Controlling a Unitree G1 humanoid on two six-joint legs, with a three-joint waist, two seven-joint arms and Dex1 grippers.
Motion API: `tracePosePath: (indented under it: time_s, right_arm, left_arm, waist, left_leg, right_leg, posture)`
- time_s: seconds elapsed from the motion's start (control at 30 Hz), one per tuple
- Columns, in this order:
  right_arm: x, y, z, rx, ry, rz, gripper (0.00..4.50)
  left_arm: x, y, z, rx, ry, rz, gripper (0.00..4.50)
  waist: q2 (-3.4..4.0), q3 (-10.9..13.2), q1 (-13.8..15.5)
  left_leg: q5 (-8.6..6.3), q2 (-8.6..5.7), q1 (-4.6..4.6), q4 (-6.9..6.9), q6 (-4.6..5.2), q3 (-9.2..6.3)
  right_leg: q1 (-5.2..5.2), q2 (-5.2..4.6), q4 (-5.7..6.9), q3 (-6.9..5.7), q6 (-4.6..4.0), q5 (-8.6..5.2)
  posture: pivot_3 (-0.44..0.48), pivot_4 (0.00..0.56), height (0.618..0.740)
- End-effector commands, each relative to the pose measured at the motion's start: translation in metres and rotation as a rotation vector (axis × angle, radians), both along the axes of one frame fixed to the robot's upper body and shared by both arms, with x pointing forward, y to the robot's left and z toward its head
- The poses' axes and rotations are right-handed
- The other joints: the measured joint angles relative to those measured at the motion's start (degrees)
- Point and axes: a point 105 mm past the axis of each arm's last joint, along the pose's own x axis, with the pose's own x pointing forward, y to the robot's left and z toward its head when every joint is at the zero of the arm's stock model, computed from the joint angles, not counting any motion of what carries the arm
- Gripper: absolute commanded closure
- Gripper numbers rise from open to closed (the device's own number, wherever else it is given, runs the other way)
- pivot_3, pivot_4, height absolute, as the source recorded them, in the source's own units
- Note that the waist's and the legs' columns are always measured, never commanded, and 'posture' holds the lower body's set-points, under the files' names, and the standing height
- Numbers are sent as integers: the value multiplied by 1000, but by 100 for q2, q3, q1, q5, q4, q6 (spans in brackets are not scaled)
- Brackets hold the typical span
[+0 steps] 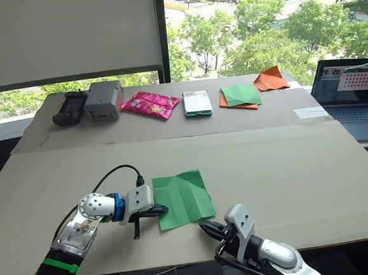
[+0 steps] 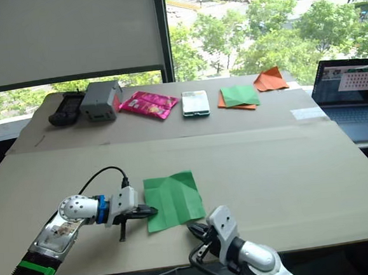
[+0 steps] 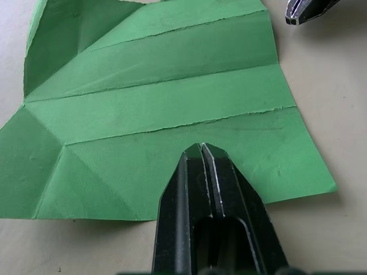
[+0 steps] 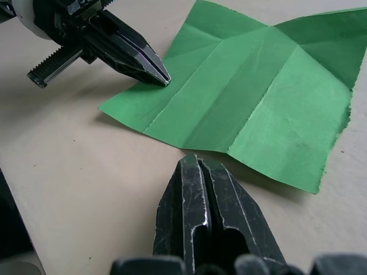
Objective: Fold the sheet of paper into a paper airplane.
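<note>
**Creased sheet flat, both jaws closed**

Head view: sheet of paper (image 1: pixel 184 198) lies unfolded on table (image 1: pixel 288 167), near edge.
Left wrist: left gripper (image 3: pixel 201 148) closed, tips over sheet's edge.
Right wrist: right gripper (image 4: pixel 197 160) closed, empty, just beside the sheet.

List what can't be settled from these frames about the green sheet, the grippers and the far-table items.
- Sheet of paper: its underside is hidden against the table in every view.
- Left gripper: whether its shut tips press the sheet; left wrist view looks along the fingers.
- Laptop: cut by the picture edge, screen too small to read.
- Pink packet: print too small.
</note>
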Motion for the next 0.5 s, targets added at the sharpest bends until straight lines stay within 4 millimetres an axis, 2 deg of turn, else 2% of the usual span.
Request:
tracePosePath:
  time_s: [0.03,0.2,0.4,0.5]
  right_arm:
    - [5,-9,-15,-45,10,-99,4422]
    - [10,-11,-27,-69,-15,-205,4422]
    - [14,-2,-29,-37,-48,-241,4422]
    - [15,-7,-29,-22,-38,-265,4422]
  left_arm:
    - [-6,7,-13,52,52,4,4500]
    - [-4,10,-10,62,48,3,4500]
    - [-2,12,-9,69,44,-1,4500]
    - [-2,12,-9,71,44,-3,4500]
  waist:
    - [-9,-4,-2]
    - [-43,-9,4]
    - [-66,-13,9]
    - [-67,-13,9]
  left_leg:
    - [-1,0,0,0,-1,0]
    - [-10,1,0,0,-17,0]
    - [-12,12,4,-24,-20,-7]
    - [-11,12,12,-53,-18,-7]
  right_leg:
    - [0,0,0,0,0,0]
    - [-1,-2,-5,0,-2,-1]
    - [-4,1,0,-12,-10,-6]
    - [-7,4,2,-12,-16,-9]
  posture:
    - [0,150,740]
    - [0,150,740]
    - [0,150,740]
    - [0,150,740]
